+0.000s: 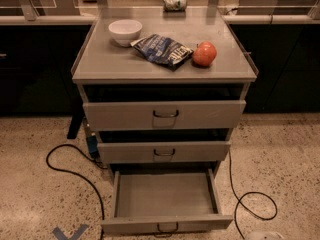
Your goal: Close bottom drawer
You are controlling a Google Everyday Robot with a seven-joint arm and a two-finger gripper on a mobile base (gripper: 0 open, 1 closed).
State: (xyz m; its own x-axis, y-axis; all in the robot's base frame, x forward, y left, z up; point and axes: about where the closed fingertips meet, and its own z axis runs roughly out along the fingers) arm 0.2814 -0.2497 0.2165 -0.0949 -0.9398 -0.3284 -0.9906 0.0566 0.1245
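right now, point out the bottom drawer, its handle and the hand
bottom drawer [165, 196]: camera view, bare tray floor
handle [167, 231]: camera view, wire loop's lower bar
hand [265, 235]: camera view, pale shape at bottom-right edge

Three drawers [200, 115] [200, 152] [130, 225]; one bowl [125, 31], apple [204, 54], bag [164, 50], end effector [265, 235] bottom-right.

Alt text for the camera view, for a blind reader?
Grey metal bottom drawer of a three-drawer cabinet stands pulled far out. White bowl, blue snack bag and red apple sit on top; the gripper barely shows at bottom right.
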